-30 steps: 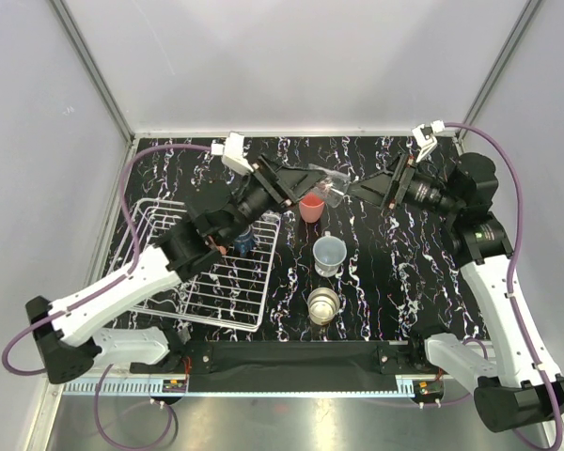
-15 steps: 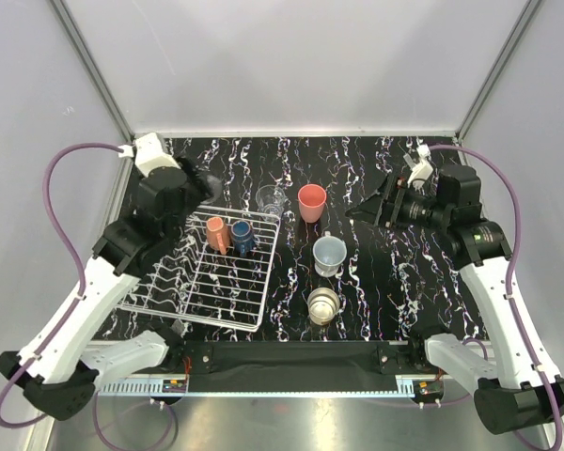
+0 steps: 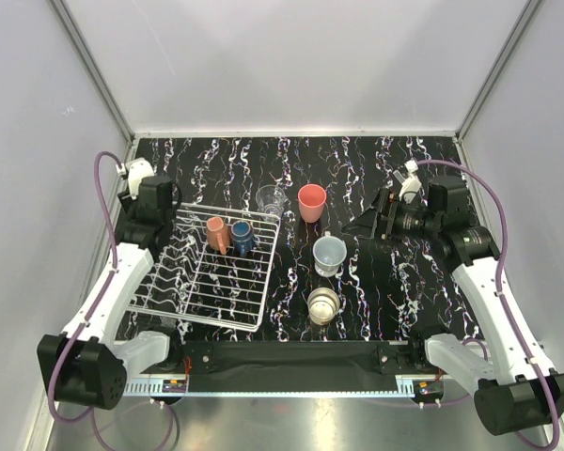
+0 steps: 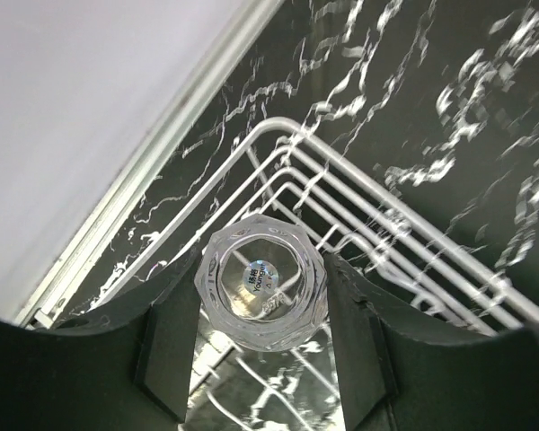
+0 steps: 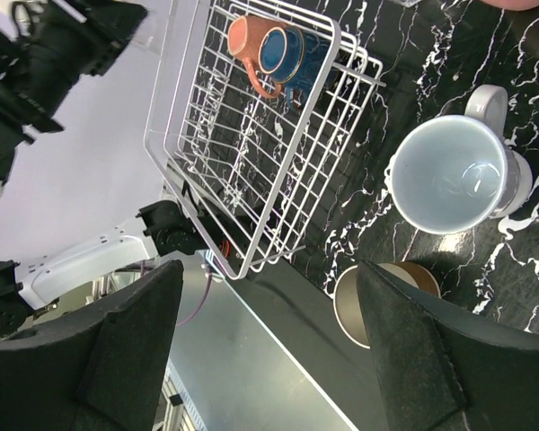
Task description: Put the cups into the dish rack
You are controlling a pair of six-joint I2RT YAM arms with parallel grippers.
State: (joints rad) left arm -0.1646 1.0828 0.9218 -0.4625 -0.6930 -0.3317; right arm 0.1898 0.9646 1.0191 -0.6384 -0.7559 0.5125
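Over the counter [image 3: 404, 169], seen from above, the dish rack [image 3: 193, 291] lies toward 9 o'clock. A salmon mug [image 3: 216, 233] and a dark blue cup [image 3: 242, 237] sit side by side in the rack's 1 o'clock part. A loose glass [image 3: 271, 199] stands on the counter just off that corner, with a red tumbler [image 3: 311, 202] near it toward 3 o'clock. Toward 6 o'clock from the tumbler come a pale mug [image 3: 329, 255] and then a beige cup [image 3: 323, 304], both upright. The right end effector [image 3: 359, 224] hangs at 3 o'clock of the pale mug, apart from it. The left arm [image 3: 122, 272] reaches over the rack's 10 o'clock corner.

From the left wrist, the left end effector [image 4: 260, 269] is clenched on a held glass [image 4: 260, 289], one finger [image 4: 171, 359] on each flank. A rack corner shows below it, beside the counter's edge.

From the right wrist, the right end effector is released, its fingers [image 5: 130, 350] spread wide with nothing between them. Below are the pale mug, the beige cup's rim and the rack with its two cups.
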